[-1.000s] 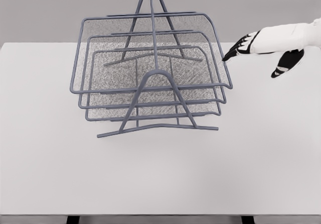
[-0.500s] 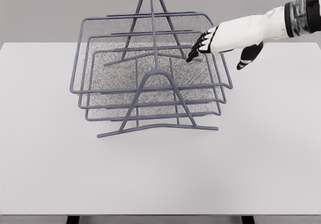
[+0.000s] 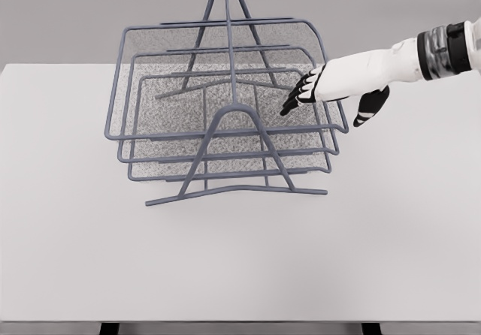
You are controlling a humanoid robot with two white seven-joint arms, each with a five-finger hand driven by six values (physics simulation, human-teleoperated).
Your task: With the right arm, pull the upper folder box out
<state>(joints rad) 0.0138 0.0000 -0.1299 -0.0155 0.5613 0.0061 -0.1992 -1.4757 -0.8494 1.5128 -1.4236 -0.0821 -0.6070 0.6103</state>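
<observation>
A single head view looks down and forward from above the near edge of the white worktop (image 3: pixel 240 260), taking in almost its whole surface. The wire tray rack (image 3: pixel 225 117) stands toward 12 o'clock, at middling distance.

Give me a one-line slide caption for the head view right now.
Right hand, fingers extended, reaches over the top tray of the three-tier wire file rack on a white table.

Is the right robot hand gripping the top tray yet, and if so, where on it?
Nothing is held. The right robot hand reaches over the right side rim of the upper tray, fingers extended, not closed on the wire.
</observation>
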